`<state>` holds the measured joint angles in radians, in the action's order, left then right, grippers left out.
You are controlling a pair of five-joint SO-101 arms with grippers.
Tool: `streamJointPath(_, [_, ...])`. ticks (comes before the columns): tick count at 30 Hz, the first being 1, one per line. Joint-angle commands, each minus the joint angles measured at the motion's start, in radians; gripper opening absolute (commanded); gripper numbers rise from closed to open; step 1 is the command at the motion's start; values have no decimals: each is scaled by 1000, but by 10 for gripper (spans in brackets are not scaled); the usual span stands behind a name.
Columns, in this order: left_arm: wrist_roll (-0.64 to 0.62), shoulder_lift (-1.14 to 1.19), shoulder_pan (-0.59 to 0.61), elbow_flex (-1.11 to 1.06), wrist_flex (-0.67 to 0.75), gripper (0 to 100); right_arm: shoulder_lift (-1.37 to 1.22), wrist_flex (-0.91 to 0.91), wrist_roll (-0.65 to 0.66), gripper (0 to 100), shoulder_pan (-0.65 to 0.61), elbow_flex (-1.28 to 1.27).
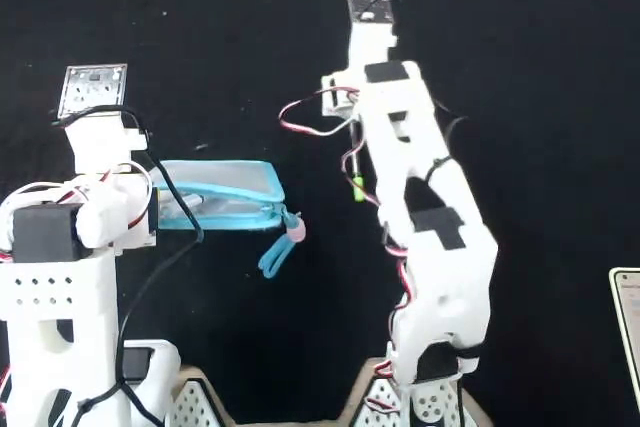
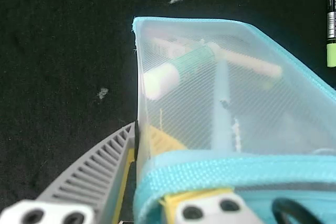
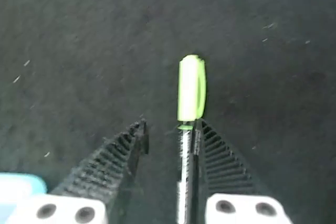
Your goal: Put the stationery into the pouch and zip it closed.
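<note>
A translucent pouch [image 1: 222, 195] with teal trim lies left of centre on the black table, its pink and teal zip strap [image 1: 285, 242] trailing off its right end. Through the pouch wall [image 2: 220, 93] I see a white-capped stick and other stationery inside. My left gripper [image 2: 137, 129] is shut on the pouch's left edge [image 1: 160, 209]. A pen with a green cap [image 3: 191, 87] lies on the table near the middle [image 1: 357, 187]. My right gripper [image 3: 168, 129] is open around it, the pen's barrel resting against one finger [image 3: 210, 150] and the other standing apart.
The same pen [image 2: 331, 19] lies on the cloth beyond the pouch's far end. A white card [image 1: 626, 317] sits at the table's right edge. Black cloth stretches bare behind and to the right of the arms.
</note>
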<state>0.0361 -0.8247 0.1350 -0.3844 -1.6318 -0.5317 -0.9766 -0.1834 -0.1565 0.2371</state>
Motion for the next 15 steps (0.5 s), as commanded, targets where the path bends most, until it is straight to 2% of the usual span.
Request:
streamJointPath(1, [0, -12, 15, 19, 12, 30, -31, -5, -2, 142, 35, 119])
streamJointPath(9, [0, -12, 15, 19, 11, 30, -225, -3, 9, 142, 34, 328])
streamJointPath(15, [0, -12, 15, 19, 11, 30, -383, -9, 216, 139, 25, 469])
